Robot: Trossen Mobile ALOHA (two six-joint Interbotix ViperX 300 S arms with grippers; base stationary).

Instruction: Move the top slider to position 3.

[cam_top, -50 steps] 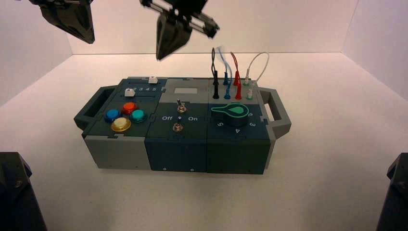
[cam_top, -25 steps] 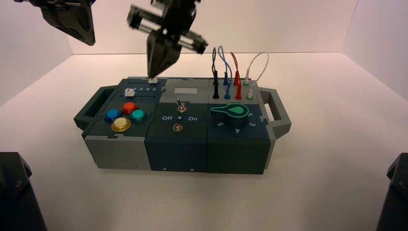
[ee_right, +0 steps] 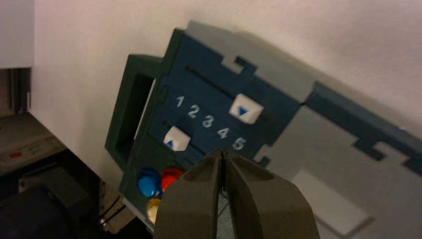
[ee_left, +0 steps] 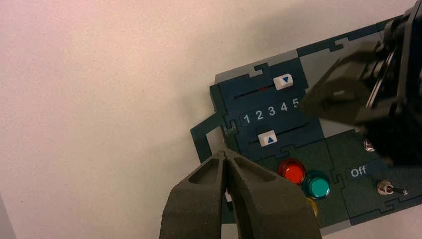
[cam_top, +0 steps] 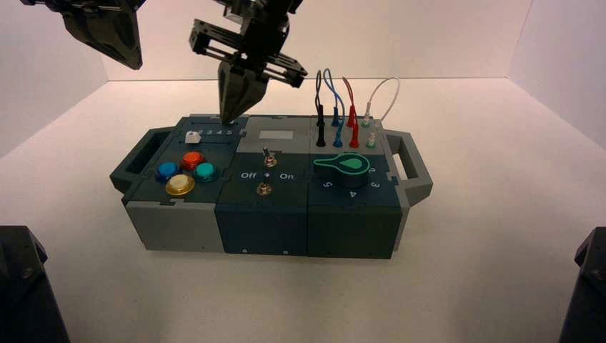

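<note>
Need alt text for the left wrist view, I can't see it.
The top slider sits near the 4–5 end of the printed 1 to 5 row, not at 3; the lower slider is near 2. The left gripper is shut in the foreground, and the right gripper, blurred, hangs beside the 5.
</note>
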